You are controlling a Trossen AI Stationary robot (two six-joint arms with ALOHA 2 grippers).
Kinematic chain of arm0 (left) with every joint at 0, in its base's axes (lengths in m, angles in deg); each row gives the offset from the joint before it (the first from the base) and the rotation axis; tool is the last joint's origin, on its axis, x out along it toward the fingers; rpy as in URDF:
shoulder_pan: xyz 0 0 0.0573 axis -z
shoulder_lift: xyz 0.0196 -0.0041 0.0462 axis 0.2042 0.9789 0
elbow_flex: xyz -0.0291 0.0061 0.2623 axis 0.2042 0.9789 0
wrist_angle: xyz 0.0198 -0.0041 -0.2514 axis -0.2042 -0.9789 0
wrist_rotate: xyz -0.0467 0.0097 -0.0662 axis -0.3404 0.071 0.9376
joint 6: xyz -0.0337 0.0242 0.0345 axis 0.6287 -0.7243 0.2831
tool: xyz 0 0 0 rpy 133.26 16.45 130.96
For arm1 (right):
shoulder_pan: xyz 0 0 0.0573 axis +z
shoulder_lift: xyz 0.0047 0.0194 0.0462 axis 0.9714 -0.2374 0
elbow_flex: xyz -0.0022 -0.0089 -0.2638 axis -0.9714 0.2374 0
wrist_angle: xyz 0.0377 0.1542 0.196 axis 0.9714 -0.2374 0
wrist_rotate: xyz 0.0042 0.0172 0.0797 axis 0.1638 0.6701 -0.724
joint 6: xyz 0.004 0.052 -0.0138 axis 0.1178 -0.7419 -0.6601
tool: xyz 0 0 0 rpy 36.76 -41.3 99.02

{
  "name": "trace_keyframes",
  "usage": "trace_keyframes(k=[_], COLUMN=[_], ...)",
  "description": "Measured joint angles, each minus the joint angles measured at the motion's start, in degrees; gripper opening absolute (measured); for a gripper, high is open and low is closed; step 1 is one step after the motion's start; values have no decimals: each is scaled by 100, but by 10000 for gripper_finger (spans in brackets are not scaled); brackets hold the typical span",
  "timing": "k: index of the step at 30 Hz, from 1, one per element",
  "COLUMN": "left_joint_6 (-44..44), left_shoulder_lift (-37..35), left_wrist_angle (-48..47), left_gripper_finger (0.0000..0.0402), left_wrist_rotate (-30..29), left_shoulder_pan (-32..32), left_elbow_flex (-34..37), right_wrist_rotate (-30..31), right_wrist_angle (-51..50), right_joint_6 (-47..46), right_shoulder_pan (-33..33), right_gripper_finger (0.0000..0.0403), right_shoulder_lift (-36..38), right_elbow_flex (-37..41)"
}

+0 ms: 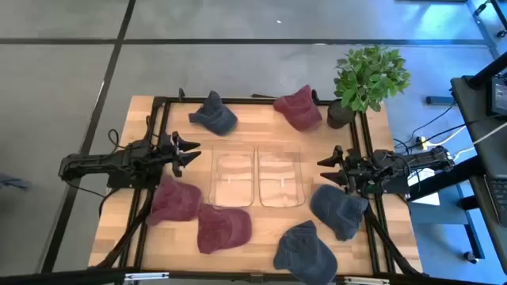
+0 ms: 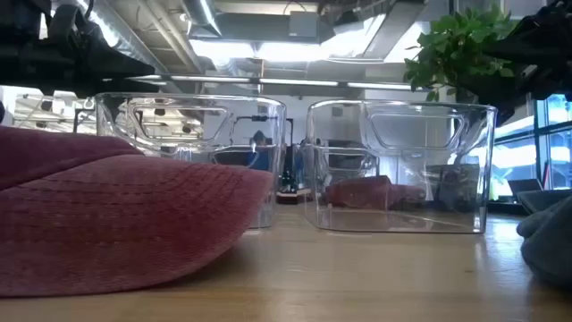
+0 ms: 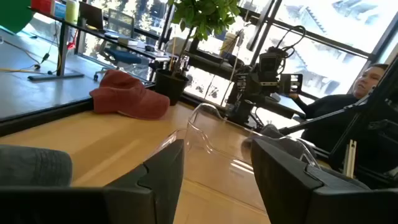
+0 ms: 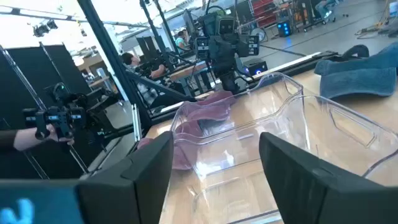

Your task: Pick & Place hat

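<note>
Six hats on the table [image 1: 261,226], none in a gripper, none in a bin. Near edge: blue hat [image 1: 305,252] at right, red hat [image 1: 223,228] left of it. One row back: another red hat [image 1: 174,202] at left, just beside the first; another blue hat [image 1: 337,210] at right, under the right arm's wrist. Mid-table: two clear bins [image 1: 260,178] side by side, a narrow gap between them, both empty. Left gripper [image 1: 190,153] left of the bins, fingers spread, holding nothing. Right gripper [image 1: 325,165] right of the bins, fingers also spread, holding nothing. Far edge: blue hat [image 1: 214,115] behind the left bin, red hat [image 1: 299,109] right of it, plant [image 1: 368,77] at the far right corner.
</note>
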Motion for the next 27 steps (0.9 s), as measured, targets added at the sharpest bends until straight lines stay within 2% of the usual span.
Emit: trace_keyframes(k=[6, 11, 18, 23, 27], left_joint_6=[4, 34, 546, 612, 610], left_shoulder_lift=[0, -2, 0, 0, 0], left_wrist_angle=[0, 0, 2, 2, 2], left_gripper_finger=[182, 182, 182, 182, 182], left_wrist_rotate=[0, 0, -2, -3, -4], left_shoulder_pan=[0, 0, 0, 0, 0], left_elbow_flex=[-2, -1, 0, -1, -2], right_wrist_rotate=[-1, 195, 200, -27, 41], right_wrist_angle=[71, 628, 1087, 270, -846], right_joint_6=[-140, -104, -16, 461, 442], right_shoulder_pan=[0, 0, 0, 2, 2], right_gripper_finger=[239, 239, 239, 239, 239], right_shoulder_lift=[-2, -2, 0, -172, -754], right_elbow_flex=[0, -1, -36, -724, -1653])
